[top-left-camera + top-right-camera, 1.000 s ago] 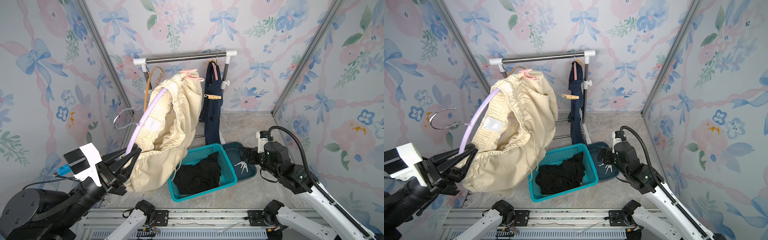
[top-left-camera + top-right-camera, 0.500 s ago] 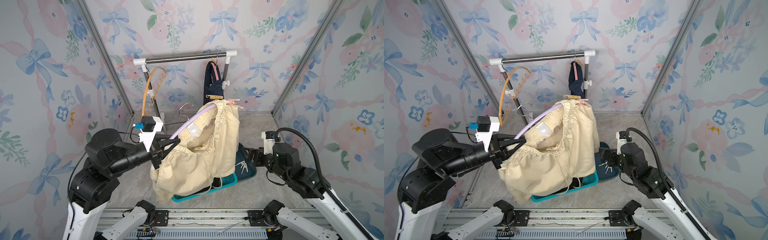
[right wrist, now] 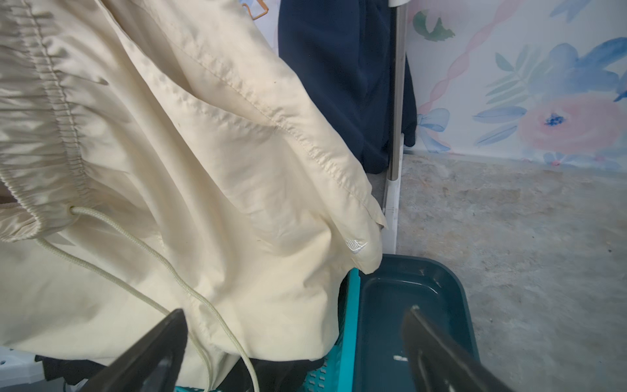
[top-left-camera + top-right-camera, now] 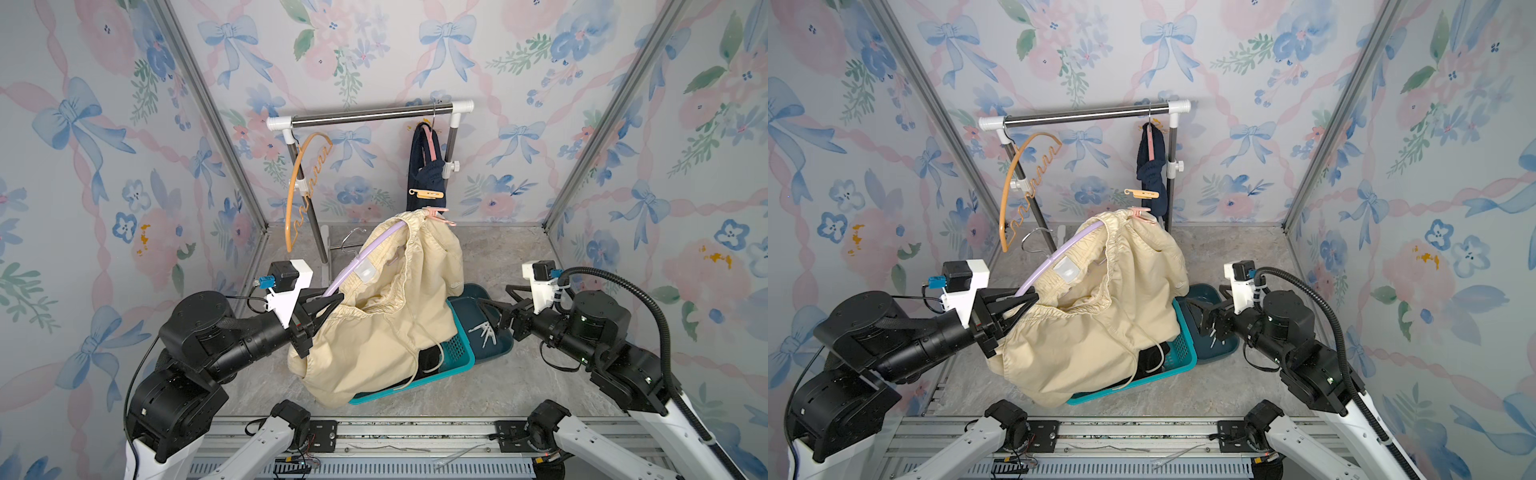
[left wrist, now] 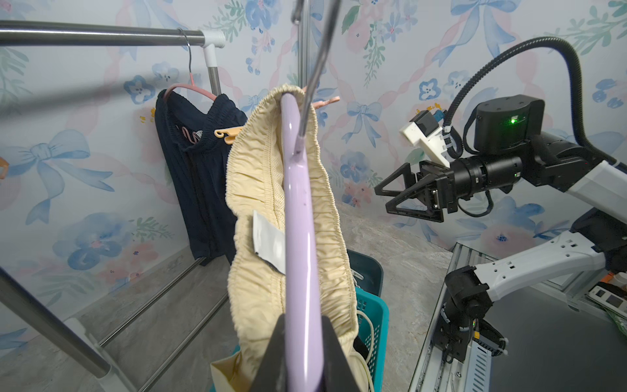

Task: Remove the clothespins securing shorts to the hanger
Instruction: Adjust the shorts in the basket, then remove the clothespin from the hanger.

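Note:
My left gripper (image 4: 332, 297) is shut on the lower end of a lilac hanger (image 5: 300, 220). Cream shorts (image 4: 386, 316) hang from it over the teal basket (image 4: 461, 353). A pink clothespin (image 4: 438, 214) clips their waistband to the hanger's top end. To the right, my right gripper (image 4: 494, 309) stands open and empty above a dark tray (image 3: 407, 305), close to the cream shorts' leg (image 3: 169, 152). Navy shorts (image 4: 424, 174) hang on the rail with an orange clothespin (image 4: 428, 193) on them. Black shorts (image 4: 428, 359) lie in the basket.
The steel rail (image 4: 374, 114) stands at the back, with a bare orange hanger (image 4: 303, 187) on its left post. White clothespins (image 4: 484, 334) lie in the dark tray. Patterned walls close in left, right and behind.
My left arm swung the hanger and cream shorts from the left to the middle, over the basket, and lowered them. The right gripper rose slightly.

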